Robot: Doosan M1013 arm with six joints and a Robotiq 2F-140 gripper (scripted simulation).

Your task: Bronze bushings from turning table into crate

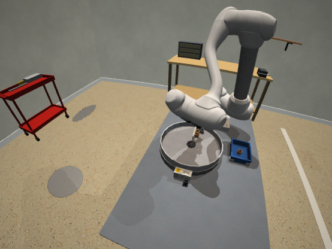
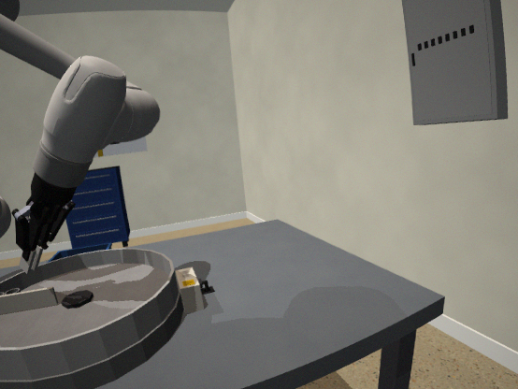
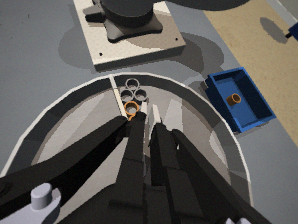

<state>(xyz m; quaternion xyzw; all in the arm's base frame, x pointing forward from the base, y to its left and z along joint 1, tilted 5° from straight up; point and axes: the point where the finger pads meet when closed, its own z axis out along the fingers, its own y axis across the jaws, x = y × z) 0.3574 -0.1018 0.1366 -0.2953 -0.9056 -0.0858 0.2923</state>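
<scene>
My gripper [image 2: 32, 266] [image 3: 147, 110] is shut and empty, its fingertips almost together above the turning table [image 1: 192, 167] [image 2: 140, 327] [image 3: 60, 136]. The arm hides it in the top view. One bronze bushing [image 1: 196, 134] [image 3: 131, 102] stands beside the divider, just left of the fingertips in the wrist view. Another bronze bushing [image 1: 197, 130] is touching or close by. Three steel bushings, one of them the farthest steel bushing [image 3: 132, 79], stand clustered behind the bronze in the wrist view. The blue crate [image 1: 240, 142] [image 3: 255, 123] holds one bronze bushing [image 1: 240, 151] [image 3: 233, 99].
A pale divider [image 2: 28, 302] [image 3: 118, 95] runs beside the bushings. A dark hub [image 1: 191, 144] [image 2: 78, 299] is at the turning table's centre. A box [image 1: 183, 172] [image 2: 189, 290] is attached at its outer side. The arm's base plate [image 3: 142, 56] is behind the rim.
</scene>
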